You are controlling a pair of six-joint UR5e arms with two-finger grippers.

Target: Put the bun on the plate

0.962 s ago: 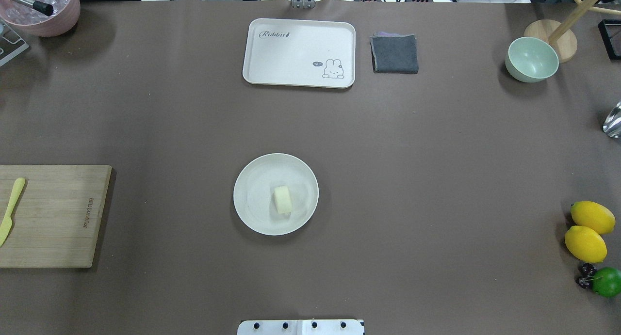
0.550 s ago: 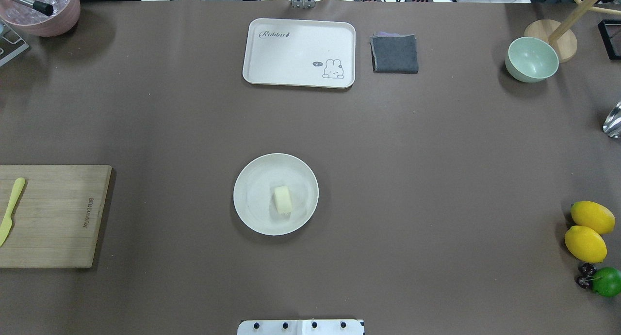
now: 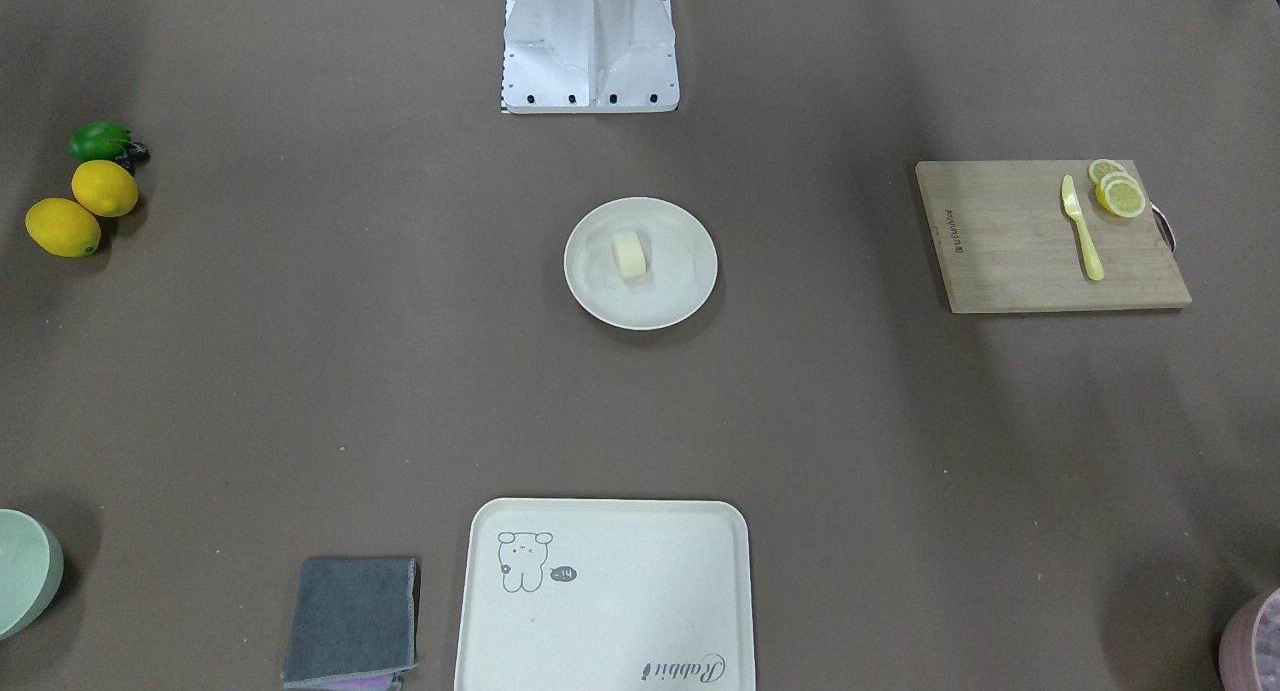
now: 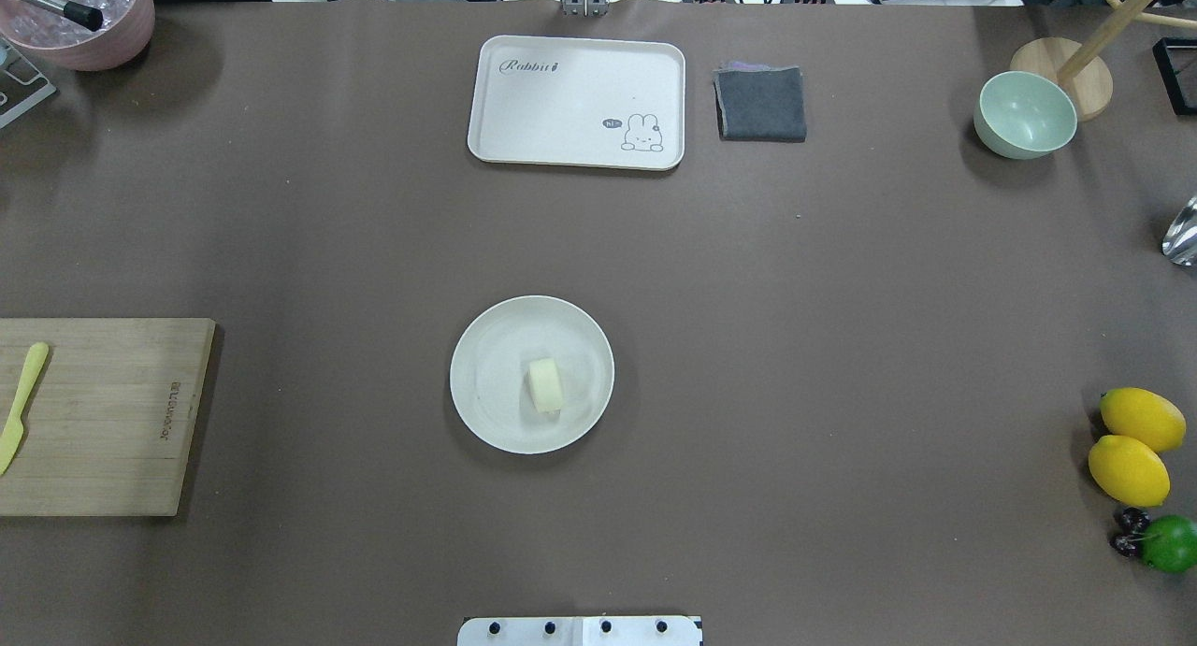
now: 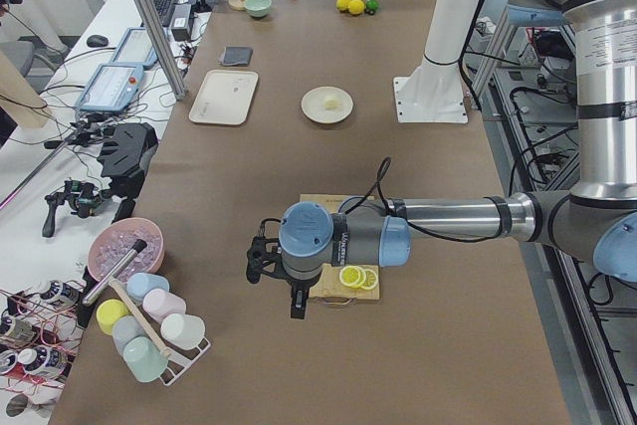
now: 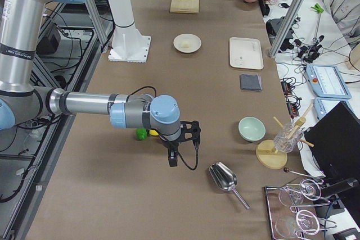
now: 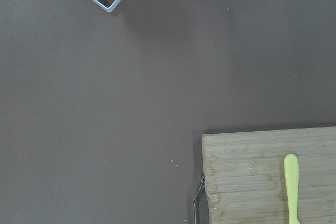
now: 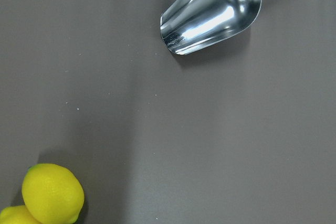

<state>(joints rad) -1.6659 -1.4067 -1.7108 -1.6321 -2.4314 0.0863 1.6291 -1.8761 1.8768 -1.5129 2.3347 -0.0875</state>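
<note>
Bright, even overhead light; every view sharp. A soft shadow rims the plate (image 4: 486, 375); glare streaks the steel scoop (image 8: 210, 14).

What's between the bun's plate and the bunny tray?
Nothing, only bare brown table lies between the plate and the tray; the overhead view shows it.

Left fingers (image 5: 296, 304) and right fingers (image 6: 172, 160) too small to judge; scoop (image 4: 1181, 233) edge-cropped.

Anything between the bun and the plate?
Nothing visible. The bun already lies on the plate, touching nothing else. The left end effector and the right end effector hang over opposite table ends, far from both.
</note>
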